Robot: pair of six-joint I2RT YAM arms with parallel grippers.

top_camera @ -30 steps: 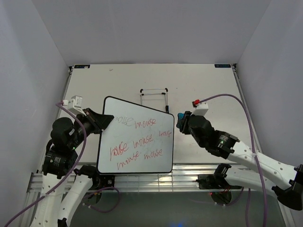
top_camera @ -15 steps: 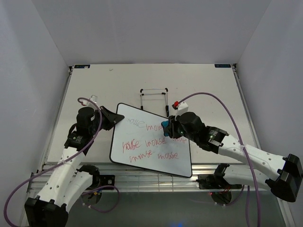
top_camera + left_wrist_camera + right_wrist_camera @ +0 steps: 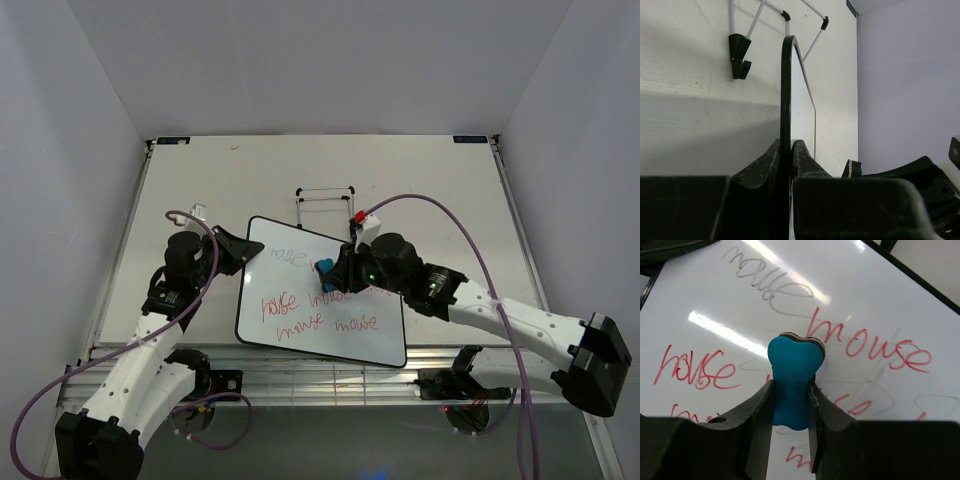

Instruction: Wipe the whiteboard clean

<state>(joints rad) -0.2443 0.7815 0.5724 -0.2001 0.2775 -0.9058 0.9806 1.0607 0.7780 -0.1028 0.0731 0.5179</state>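
The whiteboard (image 3: 300, 330) is a glossy white board with a black rim and red handwritten words, plus faint grey smears near its top. My left gripper (image 3: 243, 253) is shut on its upper left edge; the left wrist view shows the rim (image 3: 785, 85) edge-on between the two fingers. My right gripper (image 3: 333, 272) is over the board's middle, shut on the small blue bone-shaped eraser (image 3: 326, 266). In the right wrist view the eraser (image 3: 792, 375) is pressed against the board (image 3: 730, 305) among the red words.
A white wire stand (image 3: 325, 205) sits on the table just behind the board; it also shows in the left wrist view (image 3: 742, 50). The white table (image 3: 250, 175) extends behind. Grey walls close both sides.
The left gripper shifted the board right and held it. The right gripper carried the eraser from beside the board's right edge onto its middle; writing near the top was already faint grey.
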